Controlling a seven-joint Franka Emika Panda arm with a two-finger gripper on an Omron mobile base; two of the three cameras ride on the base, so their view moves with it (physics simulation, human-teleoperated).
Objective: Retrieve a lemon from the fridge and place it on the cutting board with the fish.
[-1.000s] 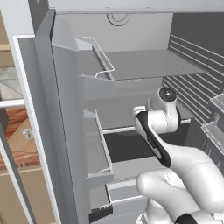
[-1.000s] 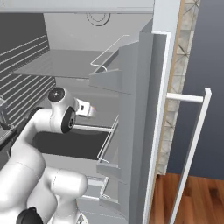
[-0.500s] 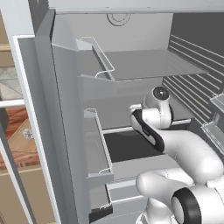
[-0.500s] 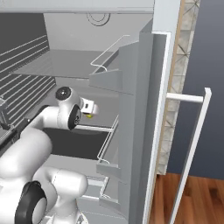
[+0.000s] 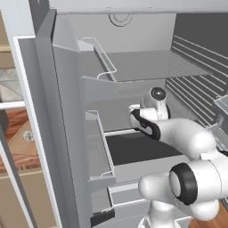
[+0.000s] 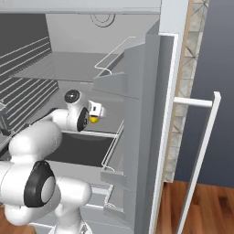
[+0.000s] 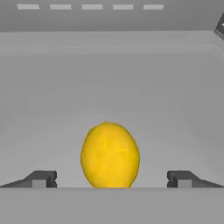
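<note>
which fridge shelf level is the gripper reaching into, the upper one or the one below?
The lower shelf, under the upper shelf. The open gripper is inside the fridge there, with the lemon just beyond its fingertips.

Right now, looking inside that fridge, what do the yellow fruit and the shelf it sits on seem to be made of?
The lemon looks like real fruit peel: bright yellow, matte, faintly dimpled. The fridge shelf under it appears to be smooth light grey plastic or painted metal, uniform and without grain; the look leaves that open. The thin rails on the door bins look like pale wire.
</note>
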